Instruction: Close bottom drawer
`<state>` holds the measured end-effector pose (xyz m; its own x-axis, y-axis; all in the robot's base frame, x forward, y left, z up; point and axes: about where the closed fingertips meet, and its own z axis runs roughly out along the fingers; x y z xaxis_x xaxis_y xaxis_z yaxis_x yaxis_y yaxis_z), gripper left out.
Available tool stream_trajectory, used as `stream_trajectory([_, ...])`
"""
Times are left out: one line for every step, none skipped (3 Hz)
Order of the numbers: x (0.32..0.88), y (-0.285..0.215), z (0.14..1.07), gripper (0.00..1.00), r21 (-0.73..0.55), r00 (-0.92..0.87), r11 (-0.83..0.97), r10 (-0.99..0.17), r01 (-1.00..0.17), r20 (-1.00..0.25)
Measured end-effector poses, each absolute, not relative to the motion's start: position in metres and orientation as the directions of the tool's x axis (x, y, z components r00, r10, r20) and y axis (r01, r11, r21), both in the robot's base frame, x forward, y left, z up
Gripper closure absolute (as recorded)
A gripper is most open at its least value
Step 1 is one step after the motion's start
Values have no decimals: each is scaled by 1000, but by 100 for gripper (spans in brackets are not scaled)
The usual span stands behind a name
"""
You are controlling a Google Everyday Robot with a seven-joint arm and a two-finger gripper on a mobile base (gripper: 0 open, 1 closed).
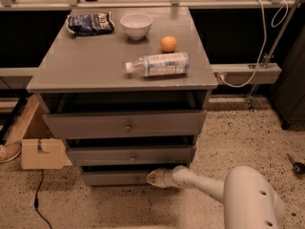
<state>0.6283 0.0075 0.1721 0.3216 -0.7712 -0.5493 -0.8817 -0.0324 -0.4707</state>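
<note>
The matte grey bottom drawer (107, 178), the lowest and narrowest of the three with a low flat front and a tiny round knob (137, 179), is sitting at the foot of the grey cabinet (71, 73), just above the speckled floor (238, 132). A dark gap is showing along the top edge of its front. The robot's cream-coloured gripper (153, 178) is reaching in low from the right and lying against the drawer front, just beside the knob, at the end of a smooth white arm (214, 187) that is stretching back toward the lower right corner. Whether the gripper is spread or pressed together cannot be told.

Above, the middle grey drawer (95, 155) and the widest grey drawer (86, 125) are each showing a dark gap over their fronts too. On the cabinet top a clear plastic bottle (159, 64) with a pale label is lying on its side, a round orange fruit (168, 44) is sitting just behind it, a white bowl (136, 25) is standing further back, and a dark blue snack bag (89, 23) is lying at the rear left. A brown cardboard box (40, 152) is resting on the floor left of the cabinet
</note>
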Motion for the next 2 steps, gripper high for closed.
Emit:
stream_trajectory([607,-15,170,100,-434,334,-74,-758,-898,-561])
stream_trajectory([567,-61,164,100,-374,337,-118,-724,-920,-602])
